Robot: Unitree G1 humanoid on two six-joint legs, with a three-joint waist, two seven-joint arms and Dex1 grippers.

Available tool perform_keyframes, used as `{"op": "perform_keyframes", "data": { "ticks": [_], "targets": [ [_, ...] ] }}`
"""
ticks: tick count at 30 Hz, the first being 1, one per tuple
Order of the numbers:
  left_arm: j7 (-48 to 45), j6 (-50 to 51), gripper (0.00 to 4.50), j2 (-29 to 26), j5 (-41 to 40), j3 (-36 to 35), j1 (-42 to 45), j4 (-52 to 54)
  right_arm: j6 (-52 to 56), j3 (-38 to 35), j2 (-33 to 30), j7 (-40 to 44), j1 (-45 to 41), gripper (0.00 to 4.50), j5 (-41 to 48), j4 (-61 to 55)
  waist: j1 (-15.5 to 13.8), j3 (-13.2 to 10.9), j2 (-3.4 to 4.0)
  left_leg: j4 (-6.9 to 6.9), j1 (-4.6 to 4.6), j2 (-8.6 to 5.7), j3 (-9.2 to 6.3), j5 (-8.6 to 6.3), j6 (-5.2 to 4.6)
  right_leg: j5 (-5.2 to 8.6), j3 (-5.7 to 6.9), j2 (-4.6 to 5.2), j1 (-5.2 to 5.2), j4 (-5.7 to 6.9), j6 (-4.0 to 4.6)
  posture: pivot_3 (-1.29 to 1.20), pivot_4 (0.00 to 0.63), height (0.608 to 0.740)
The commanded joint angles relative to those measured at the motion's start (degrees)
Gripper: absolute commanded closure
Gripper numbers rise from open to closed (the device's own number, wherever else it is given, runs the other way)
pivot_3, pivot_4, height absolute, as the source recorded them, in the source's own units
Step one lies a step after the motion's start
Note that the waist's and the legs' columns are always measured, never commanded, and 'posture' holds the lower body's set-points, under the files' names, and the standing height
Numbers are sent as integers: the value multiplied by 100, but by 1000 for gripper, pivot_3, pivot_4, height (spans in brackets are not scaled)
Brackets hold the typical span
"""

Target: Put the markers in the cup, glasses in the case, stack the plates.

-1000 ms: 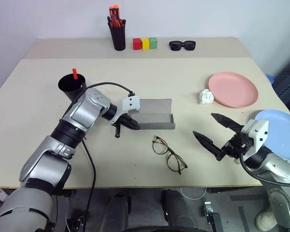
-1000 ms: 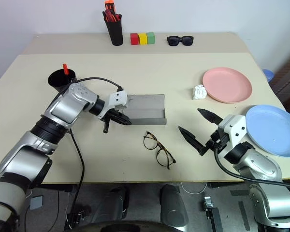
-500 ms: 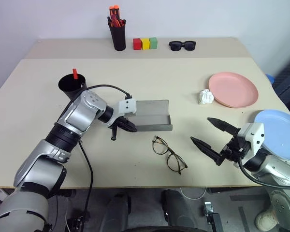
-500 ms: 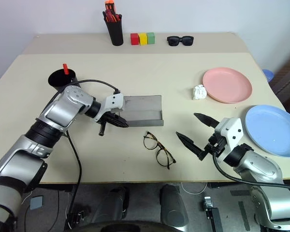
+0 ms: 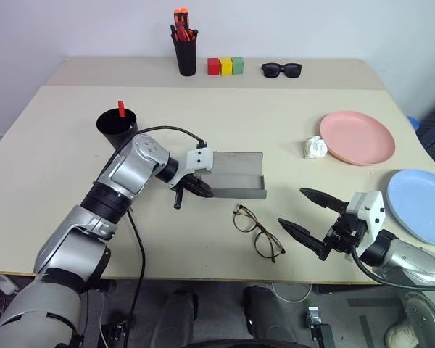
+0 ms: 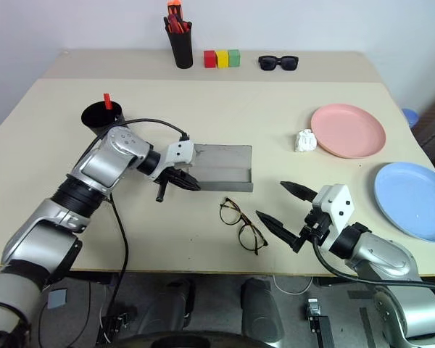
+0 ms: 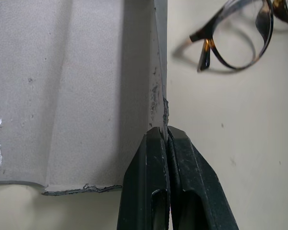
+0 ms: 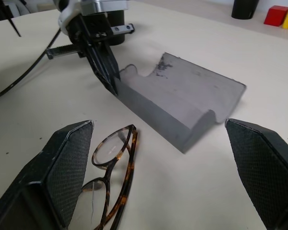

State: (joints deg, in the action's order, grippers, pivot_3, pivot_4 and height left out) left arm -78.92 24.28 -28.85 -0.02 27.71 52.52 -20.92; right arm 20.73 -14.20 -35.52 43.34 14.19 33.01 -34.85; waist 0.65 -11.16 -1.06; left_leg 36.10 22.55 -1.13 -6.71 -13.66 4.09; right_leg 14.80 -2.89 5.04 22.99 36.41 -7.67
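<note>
We judge the task partly done: one marker (image 5: 120, 109) stands in the cup (image 5: 117, 128), our left gripper (image 5: 200, 190) pinches the open case (image 5: 235, 174) wall, our right gripper (image 5: 310, 215) gapes beside the glasses (image 5: 257, 232) lying just before the case, and the pink plate (image 5: 357, 137) and blue plate (image 5: 424, 205) sit unstacked.

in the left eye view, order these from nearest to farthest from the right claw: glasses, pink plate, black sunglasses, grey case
1. Glasses: just to the left of the open right claw, toward the table's front edge.
2. Grey case: farther left, open, its end pinched by the shut left claw.
3. Pink plate: farther back, on the right.
4. Black sunglasses: at the table's far edge.
</note>
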Motion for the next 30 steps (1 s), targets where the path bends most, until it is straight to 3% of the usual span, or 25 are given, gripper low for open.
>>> {"op": "perform_keyframes", "data": {
  "ticks": [1, 15, 30],
  "targets": [
    [72, -37, 4446, 154, 36, -74, 210, 4, -15, -106, -80, 62, 83, 0, 139, -286, 10, 0, 0, 0, 0, 0, 0, -1, -1, 0, 0, 0, 0, 0, 0, 0, 150, 740],
    [80, 237, 4446, -316, -12, -276, -183, 468, 210, 45, -282, 253, -97, 0, 288, -220, 27, 0, 0, -1, -5, 1, 0, -3, -6, 0, 0, -1, -1, 2, -1, 0, 150, 740],
    [173, 397, 4446, 448, 59, -47, 121, 433, 211, 9, -308, 327, -165, 0, 258, -155, 10, 0, -1, 3, -5, 0, 0, -4, -7, 0, 1, 0, -8, -1, -1, 0, 150, 740]
  ]
}}
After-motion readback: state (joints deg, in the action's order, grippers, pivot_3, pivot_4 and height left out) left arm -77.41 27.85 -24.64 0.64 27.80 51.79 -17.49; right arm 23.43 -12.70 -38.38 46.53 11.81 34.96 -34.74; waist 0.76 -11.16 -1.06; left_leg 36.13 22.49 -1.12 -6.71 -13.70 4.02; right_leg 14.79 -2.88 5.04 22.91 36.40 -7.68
